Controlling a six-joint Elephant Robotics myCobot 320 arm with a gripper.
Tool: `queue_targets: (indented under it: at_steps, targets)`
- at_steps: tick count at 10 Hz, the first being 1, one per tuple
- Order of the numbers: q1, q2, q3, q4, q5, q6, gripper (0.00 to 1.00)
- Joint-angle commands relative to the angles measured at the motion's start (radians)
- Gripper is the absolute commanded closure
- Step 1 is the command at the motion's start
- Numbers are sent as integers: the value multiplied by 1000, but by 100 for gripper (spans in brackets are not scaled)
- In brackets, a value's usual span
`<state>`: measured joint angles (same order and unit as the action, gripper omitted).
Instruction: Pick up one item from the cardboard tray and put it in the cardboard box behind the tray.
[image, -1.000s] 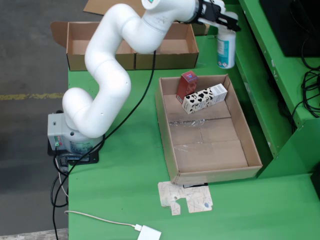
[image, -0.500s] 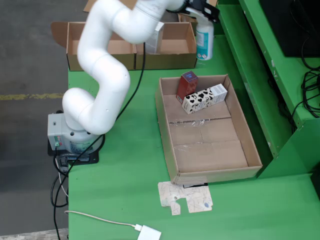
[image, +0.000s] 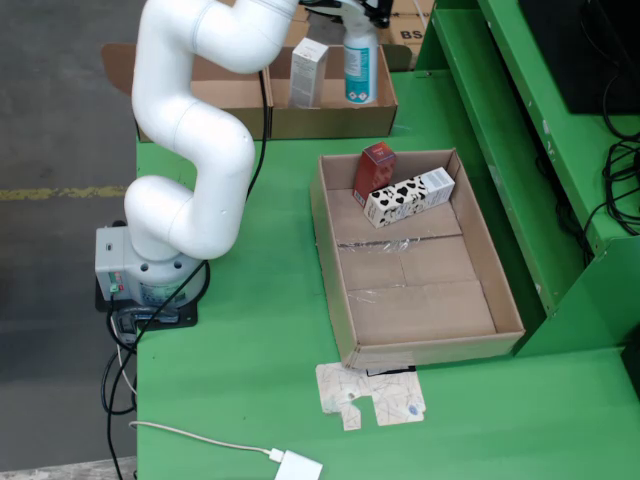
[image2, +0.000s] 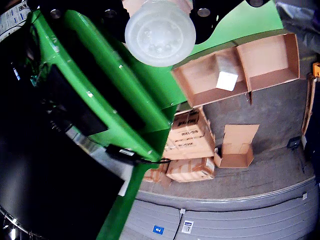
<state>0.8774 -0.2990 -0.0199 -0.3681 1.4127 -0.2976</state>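
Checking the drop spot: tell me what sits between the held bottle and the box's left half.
In the view from above, a white carton stands in the cardboard box, just left of the bottle held by the tool.

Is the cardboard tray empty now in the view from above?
No, the cardboard tray holds a red carton and a cow-patterned carton.

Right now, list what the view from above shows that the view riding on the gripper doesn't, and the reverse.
Only from above: the cardboard tray holding a red carton and a cow-print carton, plus the arm's base. Only the riding view: the bottle's round bottom. Both: the held spray bottle, the cardboard box and the white carton inside.
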Motion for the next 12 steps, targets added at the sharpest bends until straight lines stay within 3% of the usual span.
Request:
queue_targets:
  at_steps: [1,4,5,6,8,10,12]
  targets:
    - [315,45,20,-354,-26,31,100]
    - [570,128,20,-567,-81,140,100]
    - [570,128,20,-567,-81,140,100]
    - [697,263,-240,-487,-110,209,100]
    - [697,263,-240,-487,-110,209,100]
    - [909,313,-415,-435,-126,314,100]
    - [909,313,-415,-435,-126,314,100]
